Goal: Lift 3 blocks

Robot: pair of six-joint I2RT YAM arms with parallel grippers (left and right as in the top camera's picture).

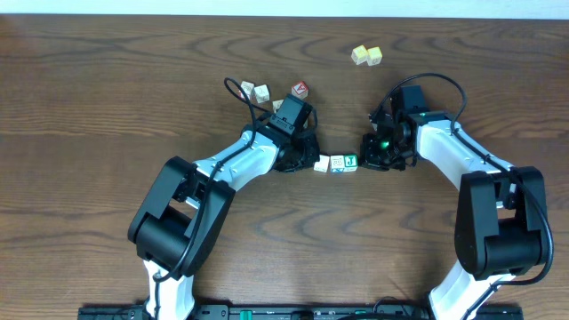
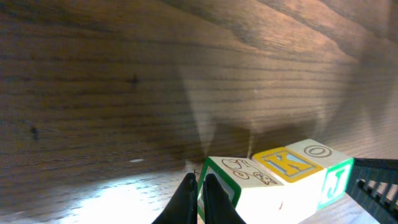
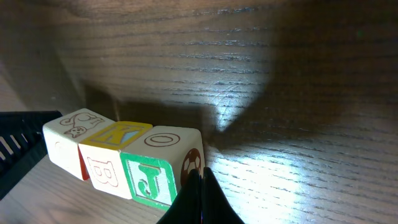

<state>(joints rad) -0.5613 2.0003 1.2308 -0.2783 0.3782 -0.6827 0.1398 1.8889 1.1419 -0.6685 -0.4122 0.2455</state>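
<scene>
Three blocks stand in a tight row at the table's middle: a whitish one (image 1: 322, 164), a yellow-topped one (image 1: 338, 164) and a green "J" one (image 1: 350, 162). My left gripper (image 1: 308, 164) is shut, its tips pressed against the row's left end. My right gripper (image 1: 364, 161) is shut too and presses the J end. The left wrist view has the left gripper (image 2: 199, 177) against a green-framed face (image 2: 231, 186). The right wrist view has the right gripper (image 3: 200, 171) on the J block (image 3: 149, 179), at its football side. Whether the row touches the table is unclear.
A red-faced cube (image 1: 300, 89) and three cream cubes (image 1: 254, 90) lie behind the left arm. Two pale yellow cubes (image 1: 365, 55) sit at the back right. A black cable (image 1: 240, 93) loops near the cream cubes.
</scene>
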